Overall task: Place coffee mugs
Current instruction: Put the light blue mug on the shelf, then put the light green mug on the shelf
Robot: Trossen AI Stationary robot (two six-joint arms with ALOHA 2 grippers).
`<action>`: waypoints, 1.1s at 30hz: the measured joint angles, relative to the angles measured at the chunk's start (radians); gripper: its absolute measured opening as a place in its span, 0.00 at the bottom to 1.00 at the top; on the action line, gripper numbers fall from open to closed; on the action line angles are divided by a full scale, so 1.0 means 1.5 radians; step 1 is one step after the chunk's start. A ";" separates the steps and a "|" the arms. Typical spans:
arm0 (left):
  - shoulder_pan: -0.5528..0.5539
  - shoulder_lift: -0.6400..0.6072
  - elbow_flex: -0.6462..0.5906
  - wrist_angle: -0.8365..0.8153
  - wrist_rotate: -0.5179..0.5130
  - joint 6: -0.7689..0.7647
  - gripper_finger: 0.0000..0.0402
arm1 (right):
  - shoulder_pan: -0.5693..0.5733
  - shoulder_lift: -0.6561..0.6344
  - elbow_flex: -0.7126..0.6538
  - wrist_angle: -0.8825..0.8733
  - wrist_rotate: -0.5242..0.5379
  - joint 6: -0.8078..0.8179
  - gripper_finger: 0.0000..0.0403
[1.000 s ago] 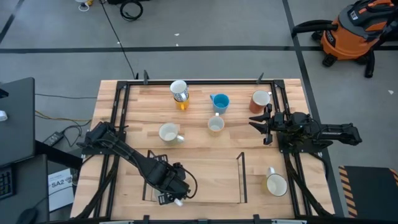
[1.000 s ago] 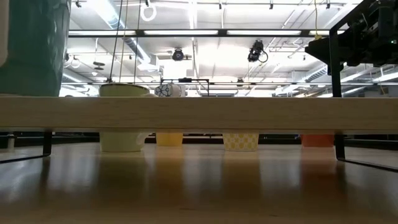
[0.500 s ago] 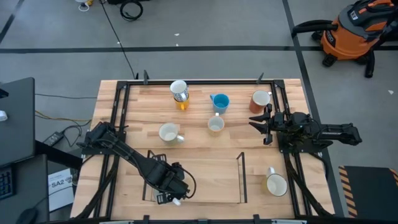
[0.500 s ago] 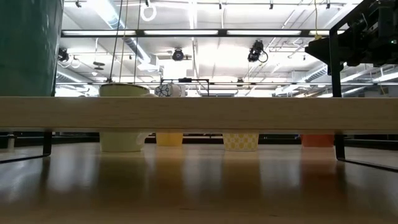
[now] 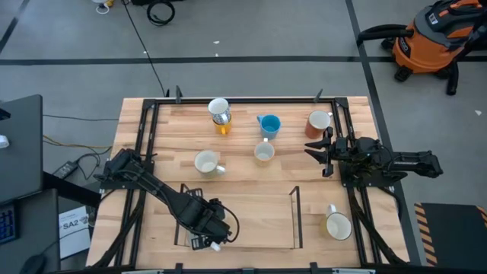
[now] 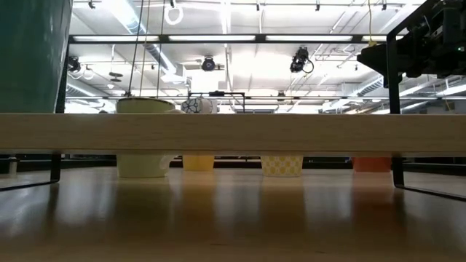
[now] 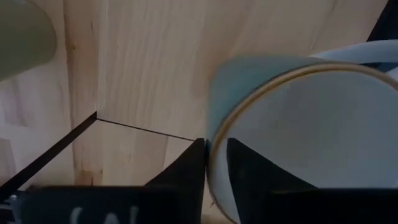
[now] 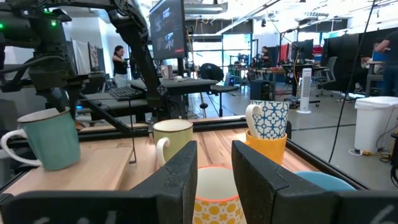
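Left hand [image 5: 211,230] is low at the near left of the table [image 5: 251,194], at the rim of the teal mug [image 7: 298,118]. In the low view that mug [image 6: 29,54] has hardly moved over the last second and still fills the left edge above the wooden ledge, so I judge it is set down. Whether the hand is clenched on it or letting go, I cannot tell.

Further right nothing has moved: the cream mug [image 5: 205,162], the patterned mug [image 5: 219,113], the blue mug [image 5: 269,123] and the red-brown mug [image 5: 317,122] all stand apart on the boards. My right hand [image 5: 323,152] waits near the red-brown one, released and empty. The yellow-lined mug [image 5: 338,225] stands at the near right, so several are left to place.
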 joint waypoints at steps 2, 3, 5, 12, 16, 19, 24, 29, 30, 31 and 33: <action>0.000 0.000 0.000 0.001 0.000 0.000 0.22 | 0.000 0.000 0.000 0.000 0.000 0.000 0.26; 0.000 0.000 0.000 0.001 0.000 0.000 0.24 | 0.000 0.000 0.000 0.000 0.000 0.000 0.26; 0.000 0.000 0.000 0.000 0.000 0.000 0.26 | 0.000 0.000 0.000 0.000 0.000 0.000 0.26; 0.000 0.000 0.000 -0.007 -0.001 0.000 0.31 | 0.000 0.000 0.000 0.000 0.000 0.000 0.26; 0.000 0.000 0.000 -0.014 -0.001 0.006 0.37 | 0.000 0.000 0.000 0.000 0.000 0.000 0.26; 0.000 0.000 0.001 -0.021 -0.002 0.024 0.40 | 0.000 0.000 0.000 0.000 0.000 0.000 0.26; 0.002 -0.004 0.002 -0.023 0.009 0.028 0.41 | 0.000 0.000 0.000 0.000 0.000 0.000 0.26; 0.005 -0.033 0.002 -0.018 0.009 0.028 0.41 | 0.000 0.000 0.000 0.000 0.000 0.000 0.26; 0.007 -0.041 0.002 -0.018 0.009 0.028 0.41 | 0.000 0.000 0.000 0.000 0.000 0.000 0.26; 0.009 -0.049 0.002 -0.016 0.009 0.028 0.41 | 0.000 0.000 0.000 0.000 0.000 0.000 0.26; 0.017 -0.068 0.002 -0.012 0.006 0.028 0.41 | 0.000 0.000 0.000 0.000 0.000 0.000 0.26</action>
